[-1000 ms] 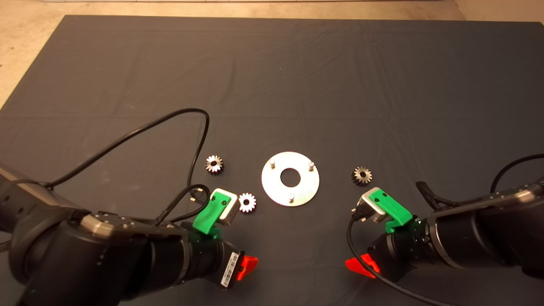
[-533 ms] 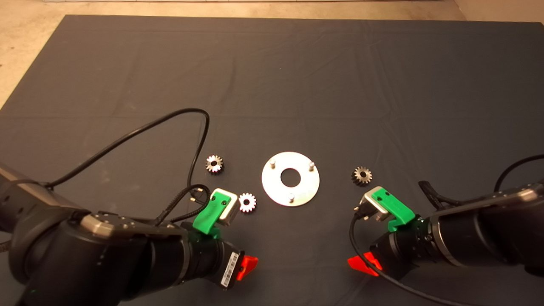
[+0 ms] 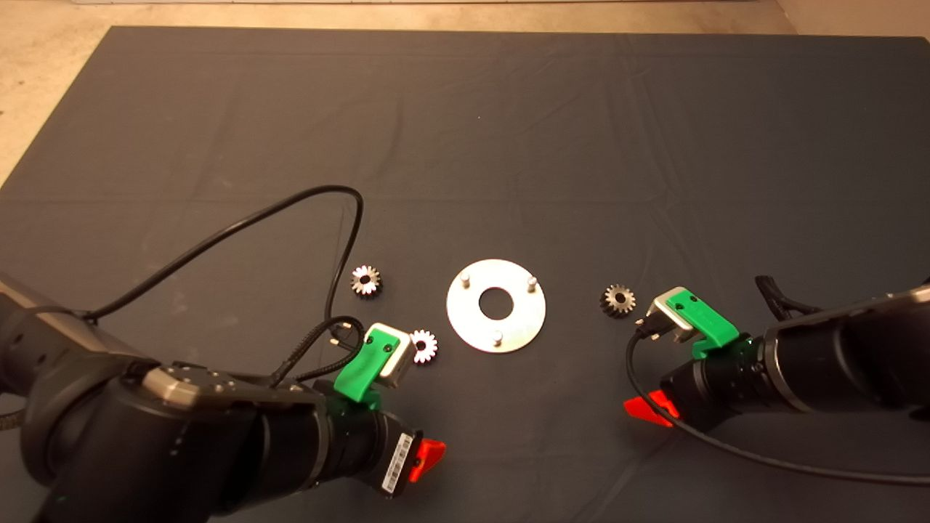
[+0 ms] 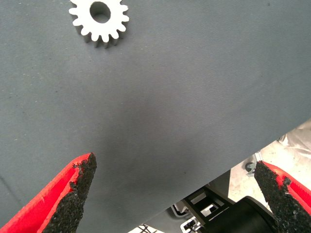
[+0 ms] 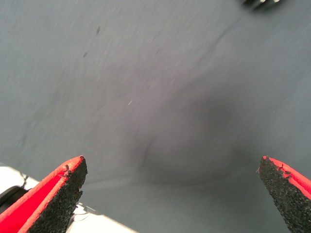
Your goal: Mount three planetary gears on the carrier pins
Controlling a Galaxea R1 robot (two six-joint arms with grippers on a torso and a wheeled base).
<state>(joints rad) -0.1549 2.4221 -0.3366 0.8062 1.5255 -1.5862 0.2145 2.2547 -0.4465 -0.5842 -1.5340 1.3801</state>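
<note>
Near the table's front edge, the right gripper (image 3: 649, 412) has shifted right and back, fingers spread and empty, nearing the dark steel toothed gear (image 3: 618, 300). The left gripper (image 3: 429, 456), fingers apart, hovers by a silver gear (image 3: 423, 346). The shiny round disc (image 3: 496, 306) has bare pins; nothing is installed.

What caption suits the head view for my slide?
Three planetary gears lie loose on the mat around the pinned disc; left gripper and right gripper open.
</note>
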